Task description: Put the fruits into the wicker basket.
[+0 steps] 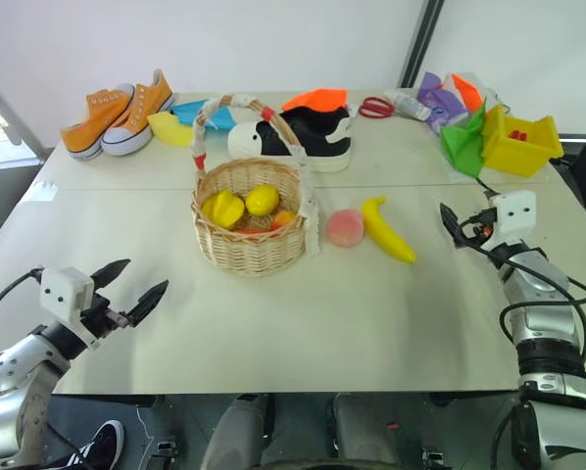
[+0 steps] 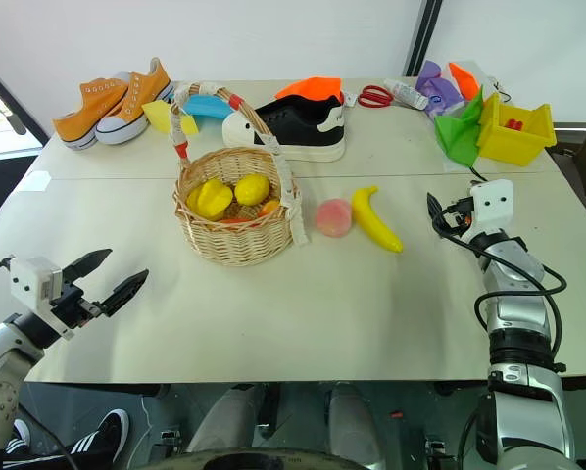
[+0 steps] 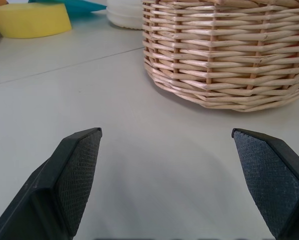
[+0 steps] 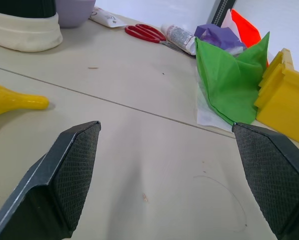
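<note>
Your right gripper [image 1: 457,227] is open and empty; reach carelessly and you'll roll the peach [image 1: 345,227] or nudge the banana [image 1: 387,230] away from the basket [image 1: 249,245].

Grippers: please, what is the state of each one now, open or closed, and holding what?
Left gripper: open, holding nothing, above the table.
Right gripper: open, holding nothing, near the banana.

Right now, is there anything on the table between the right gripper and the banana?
Nothing visible. The right gripper is open over bare table, and the banana lies toward the wicker basket from it, with only empty surface between. The peach sits beyond the banana, beside the basket.
</note>
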Controlling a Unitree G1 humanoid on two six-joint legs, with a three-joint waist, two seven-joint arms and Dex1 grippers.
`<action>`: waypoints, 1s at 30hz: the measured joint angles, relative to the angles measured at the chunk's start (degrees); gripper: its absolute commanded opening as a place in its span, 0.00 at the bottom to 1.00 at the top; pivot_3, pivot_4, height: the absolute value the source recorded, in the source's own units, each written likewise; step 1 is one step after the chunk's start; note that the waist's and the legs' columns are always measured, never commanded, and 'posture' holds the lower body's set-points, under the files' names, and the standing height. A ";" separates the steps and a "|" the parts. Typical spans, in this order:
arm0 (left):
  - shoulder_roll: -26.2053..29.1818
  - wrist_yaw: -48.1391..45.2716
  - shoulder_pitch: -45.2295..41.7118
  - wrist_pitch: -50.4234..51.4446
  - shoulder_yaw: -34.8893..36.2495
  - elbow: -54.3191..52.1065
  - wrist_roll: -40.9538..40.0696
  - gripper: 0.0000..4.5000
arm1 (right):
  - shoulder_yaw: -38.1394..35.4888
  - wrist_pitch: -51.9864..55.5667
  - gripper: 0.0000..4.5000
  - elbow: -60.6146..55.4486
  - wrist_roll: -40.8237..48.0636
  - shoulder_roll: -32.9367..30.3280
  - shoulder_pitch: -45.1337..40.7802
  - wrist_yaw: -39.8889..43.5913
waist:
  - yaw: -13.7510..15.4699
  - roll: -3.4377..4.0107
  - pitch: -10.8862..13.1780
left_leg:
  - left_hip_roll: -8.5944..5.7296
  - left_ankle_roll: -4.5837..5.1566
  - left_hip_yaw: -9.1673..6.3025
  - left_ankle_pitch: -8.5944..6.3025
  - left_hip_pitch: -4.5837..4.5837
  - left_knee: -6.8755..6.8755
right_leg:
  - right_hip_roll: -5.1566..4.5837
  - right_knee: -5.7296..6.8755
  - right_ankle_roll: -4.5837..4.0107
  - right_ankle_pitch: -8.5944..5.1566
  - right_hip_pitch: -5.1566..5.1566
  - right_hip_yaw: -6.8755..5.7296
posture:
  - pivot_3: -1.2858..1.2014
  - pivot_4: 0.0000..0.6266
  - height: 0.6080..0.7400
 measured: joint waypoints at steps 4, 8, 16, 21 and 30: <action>-0.04 0.60 -0.83 -0.35 0.00 0.18 0.16 1.00 | 0.02 0.00 0.98 -0.01 -0.01 0.00 0.24 0.00 | 0.06 0.00 0.00 | 0.00 0.00 0.00 0.00 0.00 0.00 | 0.00 -0.01 0.00 0.00 0.01 0.00 | 0.52 0.24 1.00; -0.21 1.70 -2.74 -0.22 0.08 0.92 -0.12 1.00 | 0.13 0.01 0.98 -0.02 -0.04 0.01 0.65 0.01 | 0.02 0.00 0.00 | 0.00 0.00 0.00 0.00 0.00 0.00 | 0.00 0.00 0.00 0.00 0.00 0.00 | 0.52 0.24 1.00; -0.07 1.11 -2.72 -0.10 0.36 1.02 -0.46 1.00 | 0.27 -0.31 0.98 -0.04 -0.49 0.01 0.69 0.33 | 0.01 0.00 0.00 | 0.00 0.01 0.00 0.00 0.00 0.00 | 0.00 -0.01 0.01 0.00 0.00 0.00 | 0.52 0.24 1.00; 0.53 -0.03 -2.77 -0.10 0.39 1.72 -0.44 1.00 | 0.34 -0.63 0.98 -0.57 -0.51 0.01 0.85 0.96 | -0.01 0.00 0.00 | 0.00 0.01 0.00 0.00 0.00 -0.01 | 0.00 -0.01 0.00 0.00 0.00 0.00 | 0.52 0.24 1.00; 0.38 -2.06 -3.00 -4.61 0.59 2.00 -0.30 1.00 | 0.99 -0.87 0.98 -0.58 -0.82 0.03 0.95 1.09 | -0.02 0.00 0.00 | 0.00 -0.06 0.00 -0.04 0.00 -0.01 | 0.00 -0.02 -0.01 -0.01 0.00 0.00 | 0.52 0.24 1.00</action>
